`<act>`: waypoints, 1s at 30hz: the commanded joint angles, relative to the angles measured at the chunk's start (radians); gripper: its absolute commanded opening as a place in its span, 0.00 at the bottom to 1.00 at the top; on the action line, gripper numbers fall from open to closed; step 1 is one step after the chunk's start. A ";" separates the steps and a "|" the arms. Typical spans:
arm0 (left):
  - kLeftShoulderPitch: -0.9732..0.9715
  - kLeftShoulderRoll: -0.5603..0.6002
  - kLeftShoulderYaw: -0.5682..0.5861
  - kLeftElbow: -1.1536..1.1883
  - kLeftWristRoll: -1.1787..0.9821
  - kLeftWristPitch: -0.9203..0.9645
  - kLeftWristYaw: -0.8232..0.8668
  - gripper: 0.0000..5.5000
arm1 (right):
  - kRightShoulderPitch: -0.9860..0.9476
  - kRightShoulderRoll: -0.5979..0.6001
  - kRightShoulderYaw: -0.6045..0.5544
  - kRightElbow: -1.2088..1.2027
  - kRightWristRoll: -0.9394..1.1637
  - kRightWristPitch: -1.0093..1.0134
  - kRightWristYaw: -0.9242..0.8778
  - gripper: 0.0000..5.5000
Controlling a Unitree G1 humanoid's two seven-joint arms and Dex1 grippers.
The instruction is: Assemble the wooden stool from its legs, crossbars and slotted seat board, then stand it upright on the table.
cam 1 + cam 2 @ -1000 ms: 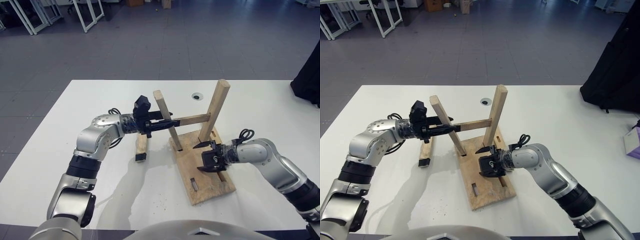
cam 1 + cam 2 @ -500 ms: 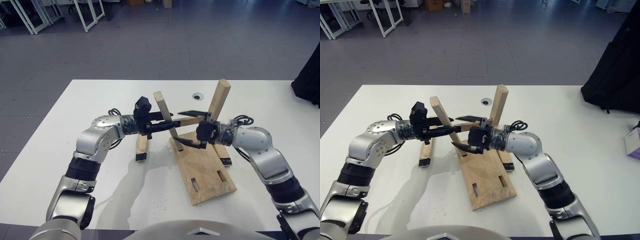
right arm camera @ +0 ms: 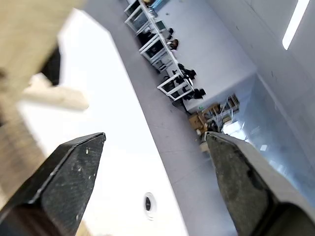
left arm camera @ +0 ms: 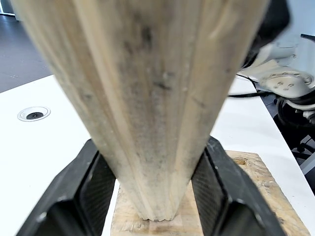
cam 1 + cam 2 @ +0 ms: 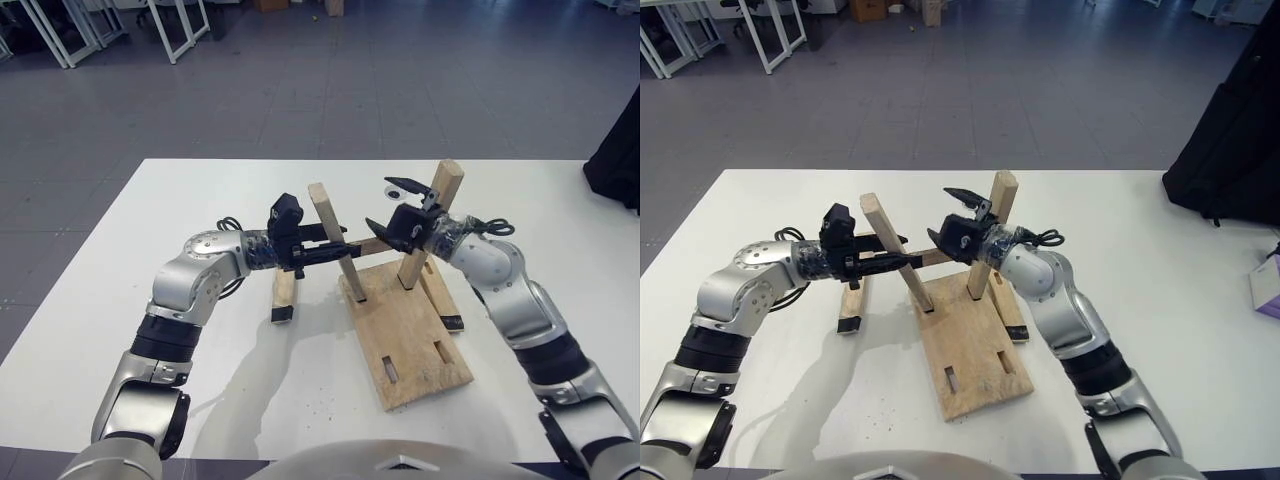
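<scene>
The slotted seat board lies flat on the white table. Two wooden legs lean up from it, joined by a crossbar. My left gripper is shut on the left leg, which shows close up between the black fingers in the left wrist view. My right gripper hangs open just above the crossbar, beside the upper part of the right leg, with nothing between its fingers.
One loose wooden piece lies on the table left of the board, another along the board's right edge. A black bag and a purple box sit at the far right.
My right gripper has risen from the board at the right leg's foot, swung past the crossbar and now sits higher beside the right leg. The left arm has kept still.
</scene>
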State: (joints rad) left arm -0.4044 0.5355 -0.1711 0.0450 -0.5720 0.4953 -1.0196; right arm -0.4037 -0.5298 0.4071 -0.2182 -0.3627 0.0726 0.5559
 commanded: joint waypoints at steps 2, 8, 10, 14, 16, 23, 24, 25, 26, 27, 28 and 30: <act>0.130 0.021 -0.135 0.066 0.130 0.085 0.031 0.37 | 0.147 -0.132 0.196 0.079 -0.095 0.083 0.271 0.68; 0.132 0.016 -0.143 0.072 0.136 0.073 0.032 0.37 | 0.088 -0.072 0.135 0.103 -0.069 0.028 0.133 0.68; 0.127 0.014 -0.149 0.075 0.138 0.070 0.029 0.37 | 0.071 0.054 0.034 0.045 0.054 0.076 0.039 0.68; 0.128 0.020 -0.152 0.071 0.138 0.067 0.027 0.37 | 0.018 0.212 -0.137 -0.019 0.174 0.074 -0.133 0.68; 0.131 0.026 -0.154 0.067 0.136 0.064 0.026 0.37 | 0.020 0.254 -0.184 -0.029 0.169 0.018 -0.221 0.68; 0.128 0.039 -0.155 0.073 0.142 0.056 0.020 0.37 | 0.120 0.268 -0.281 -0.004 0.117 -0.115 -0.405 0.68; 0.128 0.040 -0.154 0.074 0.142 0.056 0.020 0.37 | 0.135 0.270 -0.295 0.008 0.123 -0.118 -0.418 0.68; 0.127 0.042 -0.155 0.074 0.142 0.055 0.019 0.37 | 0.155 0.266 -0.295 0.018 0.107 -0.125 -0.431 0.68; 0.128 0.045 -0.155 0.074 0.143 0.055 0.019 0.37 | 0.170 0.264 -0.289 0.024 0.091 -0.131 -0.439 0.68; 0.129 0.047 -0.155 0.072 0.142 0.054 0.019 0.37 | 0.181 0.264 -0.284 0.028 0.078 -0.131 -0.445 0.68; 0.129 0.049 -0.155 0.069 0.142 0.053 0.019 0.37 | 0.191 0.272 -0.281 0.037 0.080 -0.122 -0.446 0.68; 0.130 0.052 -0.156 0.068 0.142 0.051 0.017 0.37 | 0.197 0.286 -0.273 0.048 0.091 -0.112 -0.440 0.68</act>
State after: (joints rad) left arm -0.3996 0.5470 -0.1904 0.0426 -0.5743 0.4626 -1.0127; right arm -0.2143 -0.2590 0.1221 -0.1850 -0.2746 -0.0513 0.1118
